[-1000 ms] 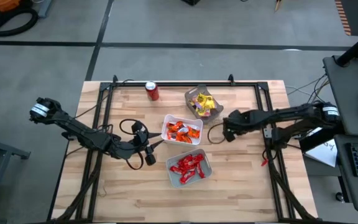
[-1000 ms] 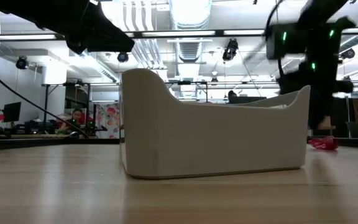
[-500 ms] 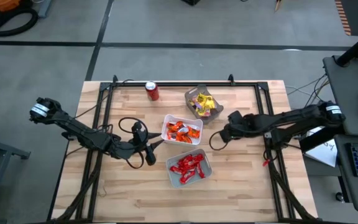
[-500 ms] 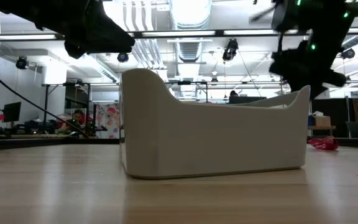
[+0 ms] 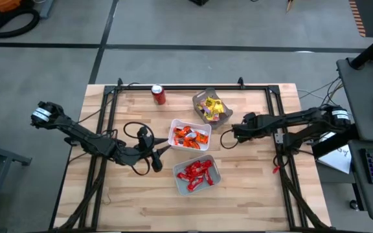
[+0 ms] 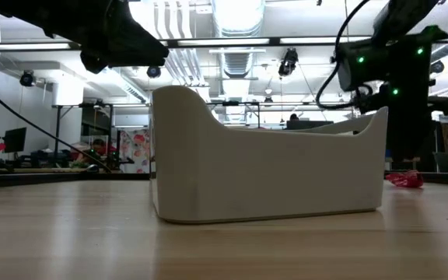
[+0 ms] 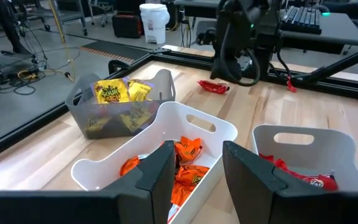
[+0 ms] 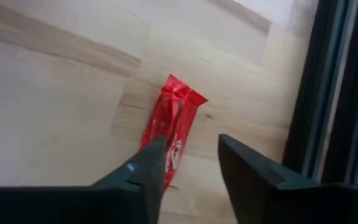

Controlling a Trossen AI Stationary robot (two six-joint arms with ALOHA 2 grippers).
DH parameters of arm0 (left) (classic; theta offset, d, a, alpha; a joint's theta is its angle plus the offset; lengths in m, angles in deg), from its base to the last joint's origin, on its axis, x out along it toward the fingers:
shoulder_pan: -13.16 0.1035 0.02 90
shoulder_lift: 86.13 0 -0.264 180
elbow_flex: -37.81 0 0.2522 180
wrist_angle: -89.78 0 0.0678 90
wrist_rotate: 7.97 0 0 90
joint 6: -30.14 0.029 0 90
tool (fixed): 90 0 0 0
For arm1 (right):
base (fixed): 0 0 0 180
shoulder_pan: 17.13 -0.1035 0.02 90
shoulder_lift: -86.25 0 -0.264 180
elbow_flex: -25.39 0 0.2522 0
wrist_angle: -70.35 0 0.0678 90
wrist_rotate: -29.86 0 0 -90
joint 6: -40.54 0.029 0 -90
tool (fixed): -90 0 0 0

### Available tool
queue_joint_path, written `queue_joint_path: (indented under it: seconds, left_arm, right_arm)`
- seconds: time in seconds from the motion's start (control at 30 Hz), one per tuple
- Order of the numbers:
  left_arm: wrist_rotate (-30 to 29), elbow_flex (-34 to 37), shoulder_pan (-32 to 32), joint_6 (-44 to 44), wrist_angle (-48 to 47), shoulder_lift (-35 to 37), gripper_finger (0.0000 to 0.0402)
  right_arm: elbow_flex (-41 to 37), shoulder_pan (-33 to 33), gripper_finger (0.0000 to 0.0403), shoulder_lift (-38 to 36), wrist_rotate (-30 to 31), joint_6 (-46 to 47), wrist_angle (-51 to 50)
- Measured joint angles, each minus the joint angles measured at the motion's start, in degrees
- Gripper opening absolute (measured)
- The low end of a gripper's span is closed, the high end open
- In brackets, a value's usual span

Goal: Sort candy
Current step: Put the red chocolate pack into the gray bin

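R gripper (image 8: 188, 171) hovers w/ fingers apart over a lone red candy (image 8: 169, 127) lying on the counter (image 5: 251, 175) by the frame rail. To grab well it should straddle the wrapper's narrow width, drop straight, then close. L gripper (image 7: 194, 168) waits, fingers apart, near the trays.

In the low view, the contents of the white tray (image 6: 271, 167) are hidden by its wall. In the right wrist view, the near end of a red candy (image 8: 169, 127) is covered by one finger (image 8: 143, 171), perhaps touching it.

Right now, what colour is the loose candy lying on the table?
Red. The loose candy shows best in the right wrist view.
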Motion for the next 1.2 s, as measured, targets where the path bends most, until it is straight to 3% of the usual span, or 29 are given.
queue_joint_path:
  seconds: [0.2,0.47,0.63,0.9,1.07,1.2]
  left_arm:
    - [0.00,0.00,0.00,0.31,-0.02,0.00,0.0121]
    - [0.00,0.25,0.00,0.33,-0.22,-0.02,0.0121]
    - [0.00,0.33,0.00,0.33,-0.46,-0.02,0.0121]
    - [0.00,0.33,0.00,0.33,-0.43,-0.02,0.0121]
    - [0.00,0.33,-0.13,0.84,-0.42,-0.02,0.0121]
    - [0.00,0.33,-2.02,4.85,-0.55,0.88,0.0121]
  right_arm:
    - [-0.87,2.15,0.0189,2.94,-3.36,-1.81,4.19]
    - [-1.75,3.37,0.0187,7.90,-3.47,-4.63,8.08]
    - [-1.99,3.32,0.0150,9.57,-4.30,-6.76,11.44]
    - [-2.03,3.35,0.0025,9.56,-3.87,-7.66,11.32]
    - [-1.16,3.22,0.0016,7.19,-4.95,-9.79,8.57]
    - [1.06,-0.35,0.0014,0.37,-4.25,-11.41,6.48]
